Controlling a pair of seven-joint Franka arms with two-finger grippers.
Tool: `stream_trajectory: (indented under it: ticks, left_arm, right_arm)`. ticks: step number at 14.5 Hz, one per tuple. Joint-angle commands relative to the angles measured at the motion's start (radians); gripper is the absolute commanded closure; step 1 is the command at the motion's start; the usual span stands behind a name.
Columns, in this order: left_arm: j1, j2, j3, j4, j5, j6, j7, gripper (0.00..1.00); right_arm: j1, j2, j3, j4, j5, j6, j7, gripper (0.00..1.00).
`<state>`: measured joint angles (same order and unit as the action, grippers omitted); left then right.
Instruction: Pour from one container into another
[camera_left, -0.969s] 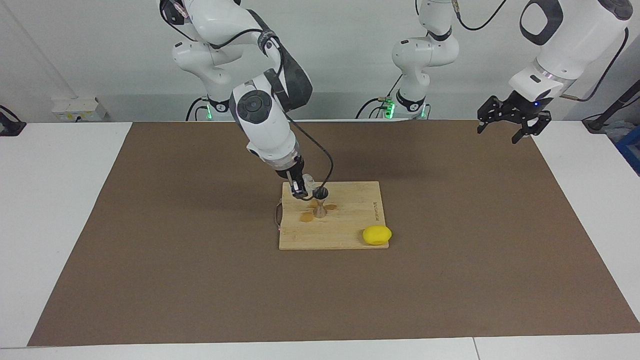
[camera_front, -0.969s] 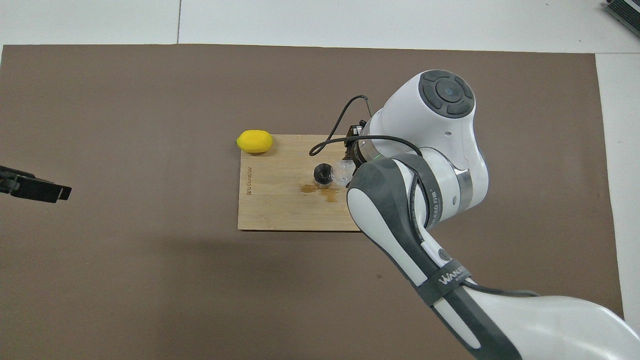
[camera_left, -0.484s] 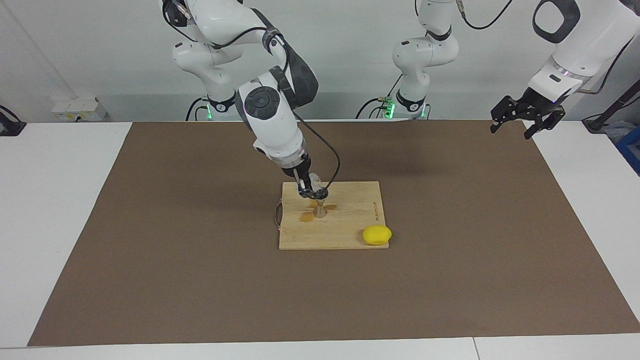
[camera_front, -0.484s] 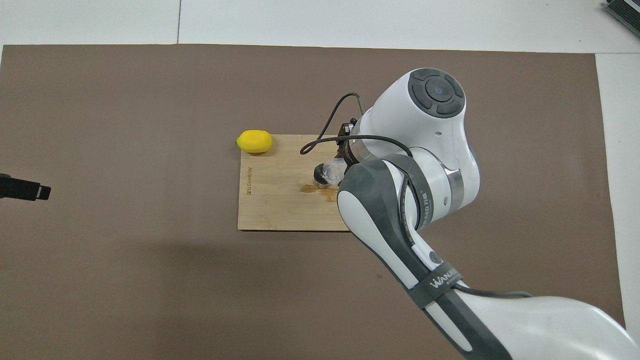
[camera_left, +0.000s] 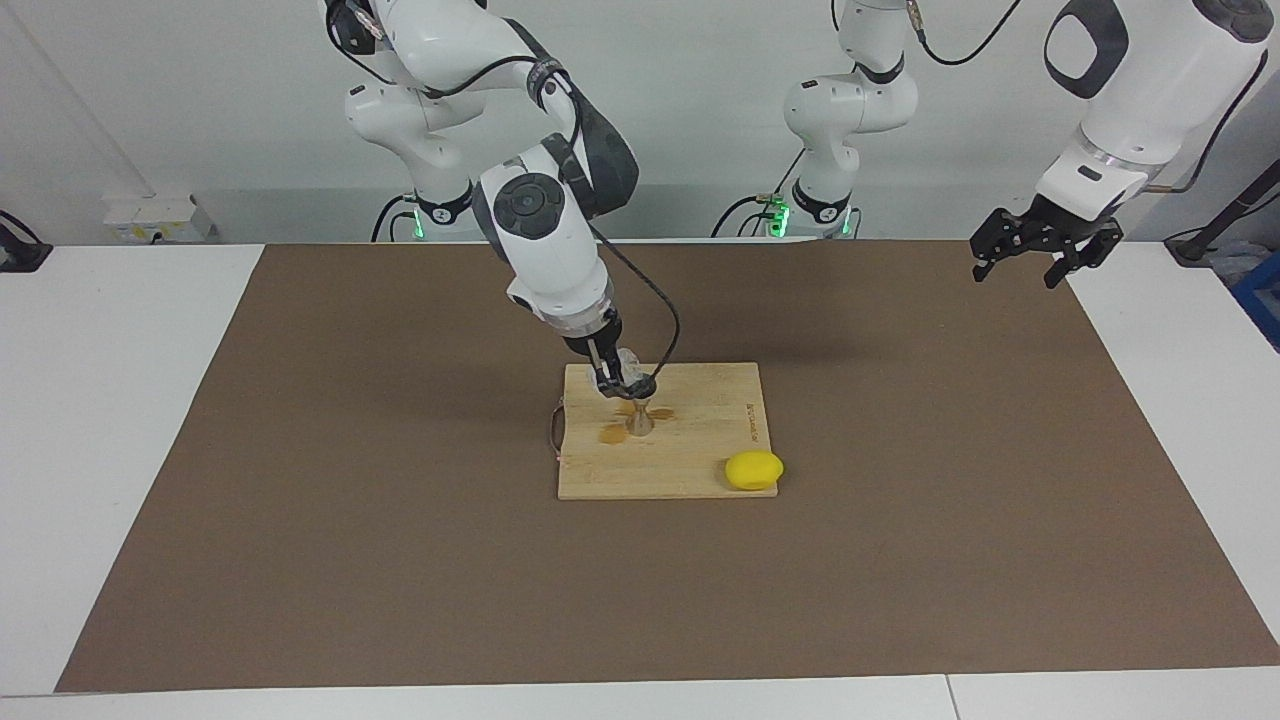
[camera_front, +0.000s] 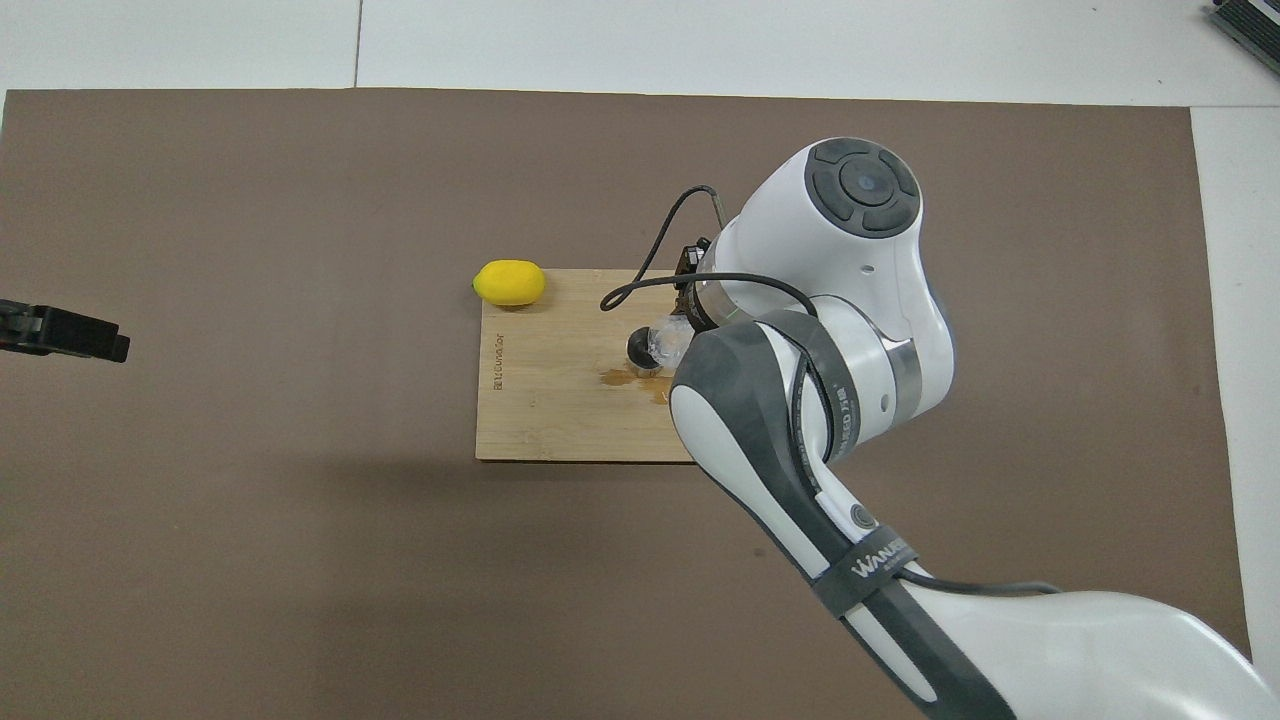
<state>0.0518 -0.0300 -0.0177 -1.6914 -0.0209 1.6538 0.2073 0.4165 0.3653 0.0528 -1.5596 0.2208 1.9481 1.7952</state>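
Clear glass cup clenched in right jaws, tipped over jigger; arm band reads WANUBED; left jaws released, waiting.

The right arm comes in from its base, folds at the elbow and slants down toward the middle of the table, its wrist tipped steeply so that the right gripper points downward and a little sideways, its fingers clamped together on what it holds. The left arm waits, raised at its own end of the table with the forearm angled down; the left gripper hangs in the air there, its fingers spread wide and holding nothing, and only its tip shows in the overhead view.
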Motion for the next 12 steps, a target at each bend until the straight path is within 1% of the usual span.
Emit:
stream_trajectory:
  ticks: [1, 2, 3, 8, 12]
  left_arm:
    - [-0.093, 0.059, 0.074, 0.067, 0.024, -0.009, -0.081, 0.0]
    - [-0.137, 0.061, 0.122, 0.068, 0.024, -0.006, -0.107, 0.0]
    - [-0.153, 0.058, 0.133, 0.067, 0.026, -0.012, -0.12, 0.0]
    - [-0.127, 0.045, 0.121, 0.068, 0.026, -0.017, -0.16, 0.0]
    - [-0.092, 0.045, 0.076, 0.07, 0.026, -0.019, -0.18, 0.0]
  right_arm:
    - [0.007, 0.015, 0.001, 0.032, -0.038, -0.021, 0.032, 1.0]
    - [0.007, 0.015, 0.001, 0.032, -0.041, -0.02, 0.033, 1.0]
    - [0.007, 0.015, 0.001, 0.032, -0.05, -0.021, 0.033, 1.0]
    - [0.019, 0.017, -0.001, 0.038, -0.067, -0.023, 0.041, 1.0]
    - [0.021, 0.017, -0.002, 0.038, -0.078, -0.029, 0.041, 1.0]
